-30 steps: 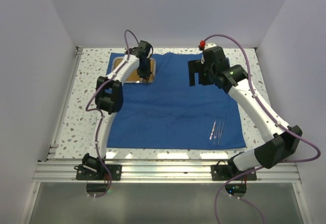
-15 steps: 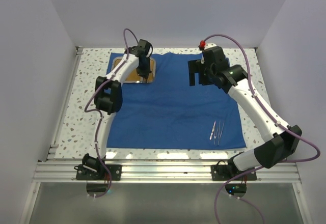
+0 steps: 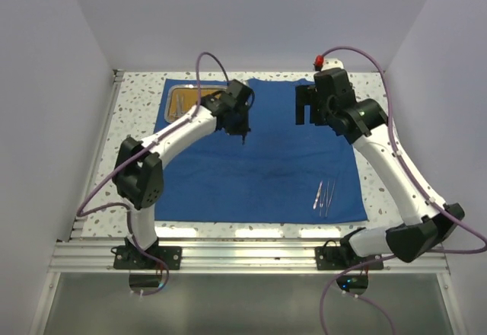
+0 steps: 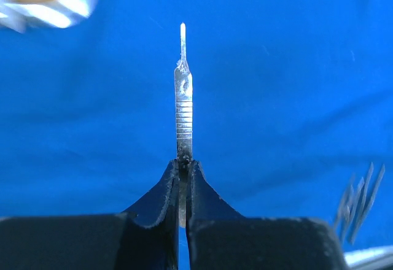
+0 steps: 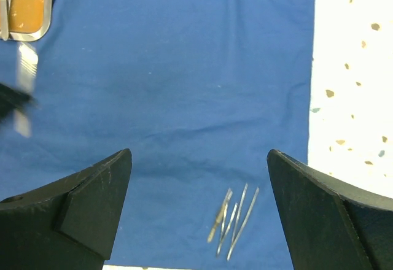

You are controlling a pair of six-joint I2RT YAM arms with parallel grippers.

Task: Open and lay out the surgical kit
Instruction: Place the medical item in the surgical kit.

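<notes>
Speckled counter (image 3: 137, 122) borders the blue cloth wrap (image 3: 251, 167), its middle open. My left end effector (image 4: 184, 175), clamped on a scalpel (image 4: 183, 98), hangs right of the far-left tray (image 3: 199, 91); my right end effector (image 5: 198, 159) gapes empty, far right.

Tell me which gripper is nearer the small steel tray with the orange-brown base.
Left. The left gripper, shut on a silver scalpel, hangs over the royal-blue cloth a little right of the steel tray; the open right gripper is farther right.
</notes>
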